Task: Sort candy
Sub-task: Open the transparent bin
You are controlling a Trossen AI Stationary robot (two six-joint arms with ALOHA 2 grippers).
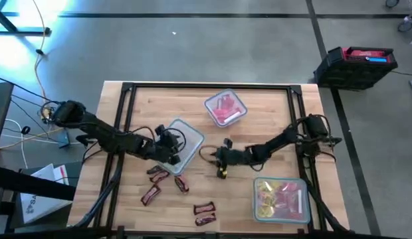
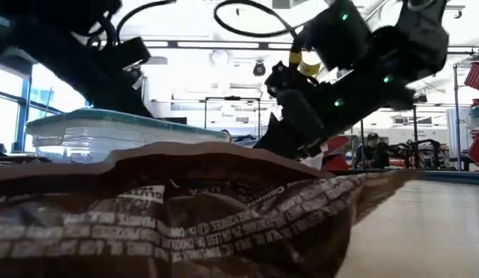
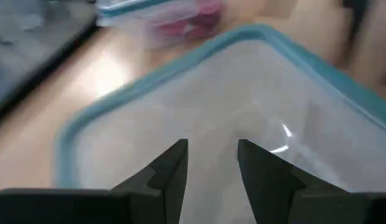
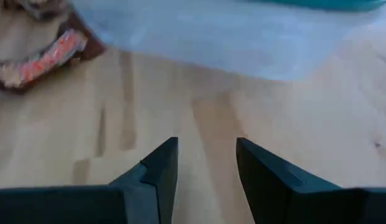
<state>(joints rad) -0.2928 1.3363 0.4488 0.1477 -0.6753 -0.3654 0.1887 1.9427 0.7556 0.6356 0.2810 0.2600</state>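
Several dark brown candy bars [image 1: 158, 174] lie flat on the wooden table near its front left; one [image 2: 185, 216] fills the foreground of the low view. My left gripper [image 3: 211, 149] hangs open over an empty clear container with a teal rim [image 1: 187, 141], with nothing between its fingers. My right gripper [image 4: 207, 146] is open just above bare wood at the table's middle [image 1: 222, 159], right of that container. A brown and orange-red candy [image 4: 43, 56] lies ahead of it.
A clear container with red and pink candy [image 1: 226, 108] stands at the far middle. Another with yellow and pink candy [image 1: 280, 199] stands at the near right. Bare wood lies between them and along the table's right side.
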